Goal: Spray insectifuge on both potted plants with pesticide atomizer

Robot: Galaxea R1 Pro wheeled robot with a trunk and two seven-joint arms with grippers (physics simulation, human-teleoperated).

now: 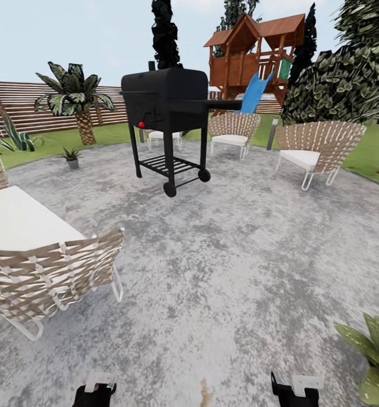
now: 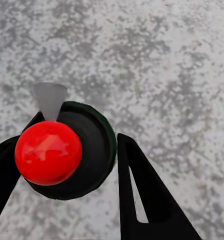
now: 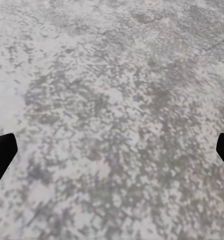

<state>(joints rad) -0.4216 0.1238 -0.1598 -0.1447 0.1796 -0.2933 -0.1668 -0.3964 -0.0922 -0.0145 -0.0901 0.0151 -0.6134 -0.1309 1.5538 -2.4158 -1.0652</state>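
Note:
In the left wrist view I look down on the pesticide atomizer (image 2: 92,150): a round dark green body with a glossy red cap and a grey nozzle. My left gripper (image 2: 67,145) is shut on it, a black finger (image 2: 137,190) pressing each side, above grey stone. In the head view the left gripper (image 1: 94,394) sits at the bottom edge. One potted plant (image 1: 373,356) with broad speckled leaves stands at the lower right. A second small plant in a grey pot (image 1: 72,156) stands at the patio's far left rim. My right gripper (image 3: 112,150) (image 1: 293,393) is open over bare paving.
A black grill (image 1: 169,107) stands mid-patio ahead. A wicker chair (image 1: 53,277) with a white cushion is close on the left; more wicker chairs (image 1: 319,150) lie beyond. The wooden fence (image 1: 25,107), a palm (image 1: 76,99) and a play tower (image 1: 257,51) border the lawn.

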